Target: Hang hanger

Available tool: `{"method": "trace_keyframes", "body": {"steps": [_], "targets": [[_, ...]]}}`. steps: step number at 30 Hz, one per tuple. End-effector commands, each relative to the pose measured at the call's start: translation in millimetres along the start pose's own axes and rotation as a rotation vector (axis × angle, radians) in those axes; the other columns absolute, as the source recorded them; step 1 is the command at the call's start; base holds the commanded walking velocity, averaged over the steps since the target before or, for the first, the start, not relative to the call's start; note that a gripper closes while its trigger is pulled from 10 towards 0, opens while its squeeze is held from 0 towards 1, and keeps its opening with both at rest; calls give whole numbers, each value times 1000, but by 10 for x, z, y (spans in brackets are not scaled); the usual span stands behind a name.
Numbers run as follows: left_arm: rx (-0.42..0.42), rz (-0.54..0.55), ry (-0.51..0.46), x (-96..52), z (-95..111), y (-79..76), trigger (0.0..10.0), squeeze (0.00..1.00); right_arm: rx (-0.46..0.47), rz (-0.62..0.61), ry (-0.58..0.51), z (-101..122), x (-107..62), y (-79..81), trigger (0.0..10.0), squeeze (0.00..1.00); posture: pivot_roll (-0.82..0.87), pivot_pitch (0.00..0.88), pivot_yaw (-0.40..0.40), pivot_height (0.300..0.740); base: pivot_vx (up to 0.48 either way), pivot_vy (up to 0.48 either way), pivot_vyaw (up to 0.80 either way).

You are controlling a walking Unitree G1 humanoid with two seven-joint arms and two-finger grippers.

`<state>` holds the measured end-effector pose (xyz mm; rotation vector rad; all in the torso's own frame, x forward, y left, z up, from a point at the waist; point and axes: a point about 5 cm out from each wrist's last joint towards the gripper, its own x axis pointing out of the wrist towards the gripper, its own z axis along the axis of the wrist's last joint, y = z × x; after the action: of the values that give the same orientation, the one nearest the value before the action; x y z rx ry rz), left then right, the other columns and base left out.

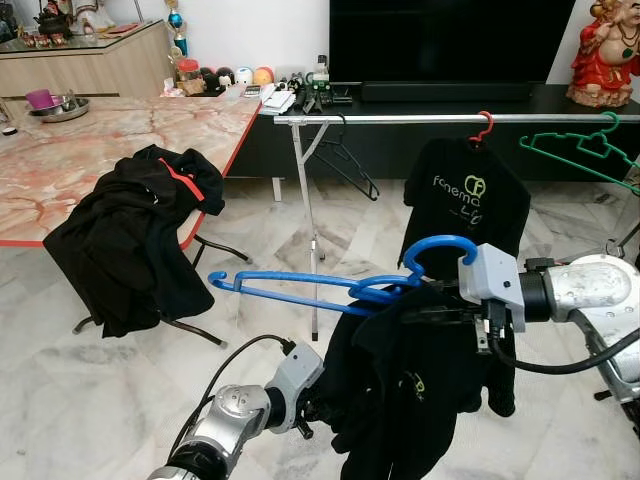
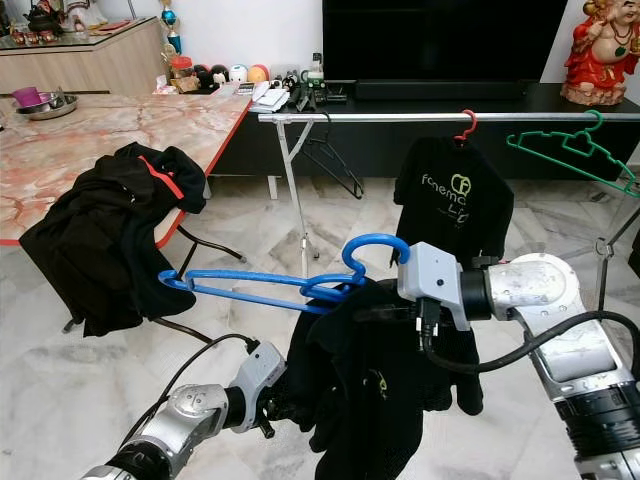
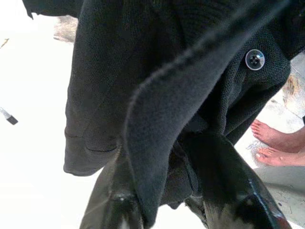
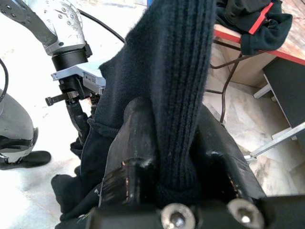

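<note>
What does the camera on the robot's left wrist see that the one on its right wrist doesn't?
Left wrist view alone: a small button on the cloth and a person's bare feet on the floor.

Right wrist view alone: the left end effector at the cloth's lower part, the marble table's red edge, and a black and red garment lying on it.

Both: the black shirt pinched between that camera's own black fingers, and pale floor behind.

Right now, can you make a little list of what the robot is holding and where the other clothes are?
right gripper: shut on black shirt, at the blue hanger
left gripper: in the shirt's lower cloth
rail: holds a hung black shirt and green hanger
table: black jacket draped over its edge
</note>
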<state>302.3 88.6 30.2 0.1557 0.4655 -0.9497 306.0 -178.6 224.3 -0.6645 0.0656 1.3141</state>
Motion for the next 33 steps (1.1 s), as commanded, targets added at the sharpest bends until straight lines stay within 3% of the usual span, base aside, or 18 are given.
{"method": "trace_keyframes", "body": {"steps": [1, 19, 22, 26, 27, 33], "targets": [[10, -2, 4, -5, 7, 14, 0, 0, -52, -15, -29, 124, -7, -53, 0, 0, -25, 4, 9, 740, 0, 0, 0], [-69, 49, 20, -29, -82, 39, 0, 0, -48, -27, -21, 99, -2, -53, 0, 0, -24, 8, 9, 740, 0, 0, 0], [-111, 76, 13, -38, -88, 63, 0, 0, -48, -28, -23, 99, 6, -53, 0, 0, -22, 10, 9, 740, 0, 0, 0], [-227, 139, 22, -61, -136, 116, 0, 0, -46, -29, -25, 95, 26, -48, 0, 0, -19, 17, 7, 740, 0, 0, 0], [-301, 184, 18, -78, -154, 155, 0, 0, -45, -32, -18, 80, 32, -43, 0, 0, -19, 20, 8, 740, 0, 0, 0], [-535, 405, 35, -165, -257, 303, 0, 0, -33, -46, 34, -49, 75, 7, 0, 0, -15, 30, 8, 740, 0, 0, 0]]}}
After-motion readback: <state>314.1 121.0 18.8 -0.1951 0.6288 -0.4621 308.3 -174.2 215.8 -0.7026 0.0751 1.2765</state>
